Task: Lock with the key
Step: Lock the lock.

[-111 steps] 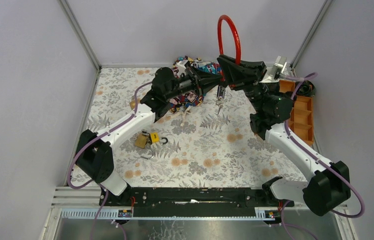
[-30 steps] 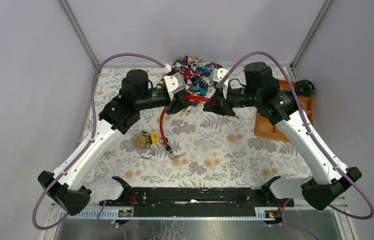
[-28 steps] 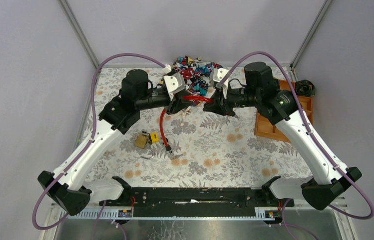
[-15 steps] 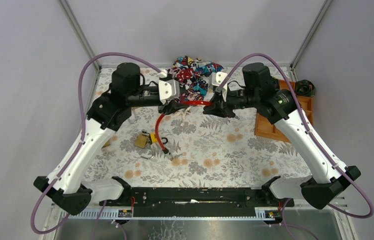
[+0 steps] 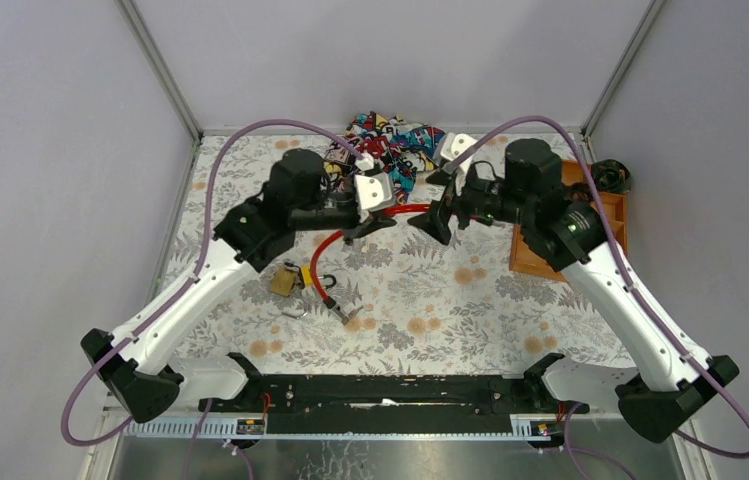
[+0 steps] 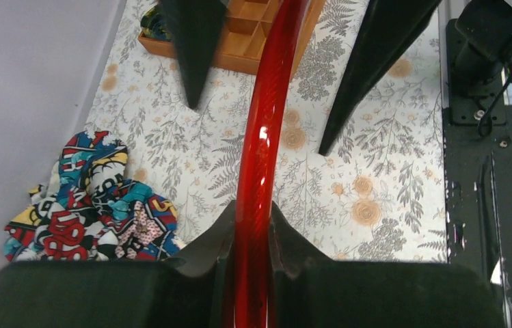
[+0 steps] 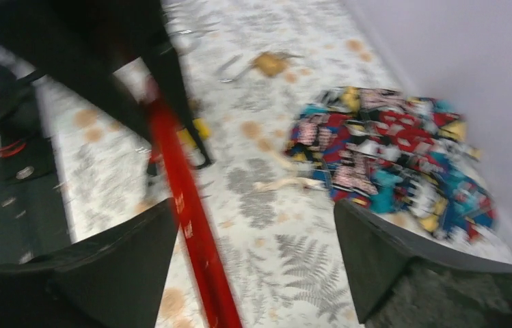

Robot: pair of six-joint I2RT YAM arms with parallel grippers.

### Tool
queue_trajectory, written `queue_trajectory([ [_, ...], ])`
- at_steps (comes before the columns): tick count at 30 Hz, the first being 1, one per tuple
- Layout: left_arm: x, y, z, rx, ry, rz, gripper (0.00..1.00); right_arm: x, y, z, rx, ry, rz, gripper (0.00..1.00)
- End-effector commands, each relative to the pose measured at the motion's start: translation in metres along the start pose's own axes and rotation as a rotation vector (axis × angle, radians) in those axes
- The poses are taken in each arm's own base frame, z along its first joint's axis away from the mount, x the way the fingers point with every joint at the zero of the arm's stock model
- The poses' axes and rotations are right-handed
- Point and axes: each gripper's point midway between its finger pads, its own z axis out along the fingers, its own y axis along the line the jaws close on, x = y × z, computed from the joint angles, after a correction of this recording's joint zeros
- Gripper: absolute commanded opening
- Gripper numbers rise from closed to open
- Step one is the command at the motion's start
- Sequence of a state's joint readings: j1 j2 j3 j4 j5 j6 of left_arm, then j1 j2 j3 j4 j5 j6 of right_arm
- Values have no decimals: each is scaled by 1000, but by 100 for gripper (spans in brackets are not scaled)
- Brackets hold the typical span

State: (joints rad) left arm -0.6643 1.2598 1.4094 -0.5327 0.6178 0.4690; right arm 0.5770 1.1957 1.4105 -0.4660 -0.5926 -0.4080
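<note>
A red cable lock (image 5: pixel 322 262) loops from mid-air down to the table; a small metal piece (image 5: pixel 353 320) at its lower end is too small to identify as the key. My left gripper (image 5: pixel 372 226) is shut on the red cable (image 6: pixel 261 150), which runs straight between its fingers. My right gripper (image 5: pixel 437 214) stands wide open at the cable's free upper end. In the right wrist view the cable (image 7: pixel 188 232) passes between the spread jaws, close beside one finger (image 7: pixel 102 266). A brass padlock (image 5: pixel 282 282) and a yellow one (image 5: pixel 307 274) lie under the left arm.
A crumpled colourful cloth (image 5: pixel 390 145) lies at the back centre. A wooden compartment tray (image 5: pixel 535 262) sits at the right, under the right arm. The black base rail (image 5: pixel 390 390) runs along the near edge. Grey walls enclose the floral table mat.
The right gripper opened, let go of the red cable and moved down. The left gripper stayed closed on the cable and shifted toward the near edge with it.
</note>
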Motion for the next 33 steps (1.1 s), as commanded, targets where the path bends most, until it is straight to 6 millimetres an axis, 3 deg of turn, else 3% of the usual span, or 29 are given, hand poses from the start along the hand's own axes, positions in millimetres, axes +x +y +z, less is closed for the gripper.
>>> queue_trajectory([
  [1,-69,24,17,-221,-250,-18,0,-46,-58,-44,428,-170,67,96],
  [5,-122,33,37,-303,-413,-32,0,-64,-64,-82,566,-200,158,100],
  [9,-190,50,40,-418,-639,27,0,-92,-68,-126,693,-241,216,100],
  [11,-217,66,33,-492,-733,23,0,-109,-66,-149,734,-284,219,100],
  [14,-254,85,7,-638,-877,45,0,-128,-60,-174,764,-333,190,100],
  [16,-257,91,-3,-701,-901,14,0,-132,-59,-184,786,-344,175,100],
  [17,-247,90,-1,-708,-874,-13,0,-131,-59,-185,792,-342,173,100],
  [19,-204,82,19,-668,-736,-85,0,-124,-59,-181,788,-327,170,100],
  [21,-133,68,45,-627,-519,-211,0,-114,-56,-168,745,-302,168,100],
  [24,-27,39,64,-584,-203,-369,0,-95,-52,-141,665,-252,183,100],
  [26,22,23,63,-563,-65,-446,0,-82,-49,-122,605,-224,209,100],
  [30,87,1,54,-539,108,-493,0,-45,-40,-76,476,-170,259,98],
  [33,122,-4,39,-559,218,-503,0,-20,-30,-47,370,-142,267,90],
])
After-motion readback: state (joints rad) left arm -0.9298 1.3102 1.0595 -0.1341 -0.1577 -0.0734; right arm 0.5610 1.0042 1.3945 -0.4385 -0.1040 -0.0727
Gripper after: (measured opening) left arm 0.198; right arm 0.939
